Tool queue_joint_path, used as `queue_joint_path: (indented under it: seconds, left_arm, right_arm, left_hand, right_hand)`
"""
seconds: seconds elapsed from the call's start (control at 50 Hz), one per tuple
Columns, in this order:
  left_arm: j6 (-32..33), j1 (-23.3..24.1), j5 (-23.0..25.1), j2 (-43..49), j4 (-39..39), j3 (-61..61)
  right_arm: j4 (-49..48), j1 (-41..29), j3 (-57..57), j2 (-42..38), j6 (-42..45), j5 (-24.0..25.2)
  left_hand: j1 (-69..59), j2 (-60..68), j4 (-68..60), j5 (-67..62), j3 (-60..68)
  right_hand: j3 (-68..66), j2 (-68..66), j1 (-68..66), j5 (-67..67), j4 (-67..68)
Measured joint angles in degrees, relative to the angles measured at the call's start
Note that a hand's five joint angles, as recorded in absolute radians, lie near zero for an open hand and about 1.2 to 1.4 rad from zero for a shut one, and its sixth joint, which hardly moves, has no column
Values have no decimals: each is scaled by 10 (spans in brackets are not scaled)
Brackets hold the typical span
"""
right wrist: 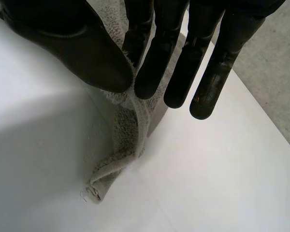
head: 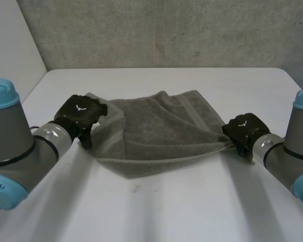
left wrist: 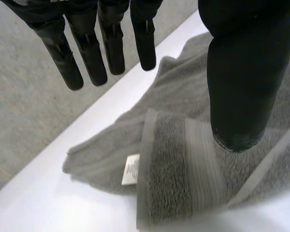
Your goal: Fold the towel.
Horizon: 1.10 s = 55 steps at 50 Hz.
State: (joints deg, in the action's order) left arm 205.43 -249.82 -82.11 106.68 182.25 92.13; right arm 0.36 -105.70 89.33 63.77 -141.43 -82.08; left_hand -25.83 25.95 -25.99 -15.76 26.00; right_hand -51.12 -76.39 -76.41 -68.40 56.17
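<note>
Nearest, my left arm (head: 20,151) and right arm (head: 290,151) reach in from 7 and 5 o'clock over the white table (head: 166,206). Mid-table lies the rumpled grey towel (head: 156,131). My left hand (head: 83,113) hangs released at its 9 o'clock edge, above a white label (left wrist: 130,170). My right hand (head: 244,130), at 3 o'clock, pinches the towel's edge between thumb and fingers. At 12 o'clock stands a grey wall (head: 166,30).
</note>
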Motion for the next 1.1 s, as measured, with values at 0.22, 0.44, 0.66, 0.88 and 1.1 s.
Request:
queue_joint_path:
  seconds: [0.22,0.44,0.66,0.88,1.1]
  left_arm:
    - [-2,-91,144,62,-1,20]
    - [-1,-93,201,109,24,40]
    - [0,-92,199,147,73,41]
    - [0,-90,199,157,101,41]
    - [0,-85,200,159,102,38]
  right_arm:
    - [-12,2,3,-10,-1,0]
    - [-17,1,5,-14,-2,0]
    - [-20,1,7,-14,-2,1]
    - [-24,2,9,-14,-1,1]
    - [-26,2,8,-13,-1,0]
  left_hand:
    - [-96,95,-94,-96,94]
    - [-158,156,-156,-157,156]
    - [-191,190,-190,-190,190]
    - [-226,225,-225,-225,225]
    - [-393,396,-396,-395,394]
  right_hand:
    - [0,0,0,0,0]
    - [0,0,0,0,0]
    - [0,0,0,0,0]
    - [0,0,0,0,0]
    - [0,0,0,0,0]
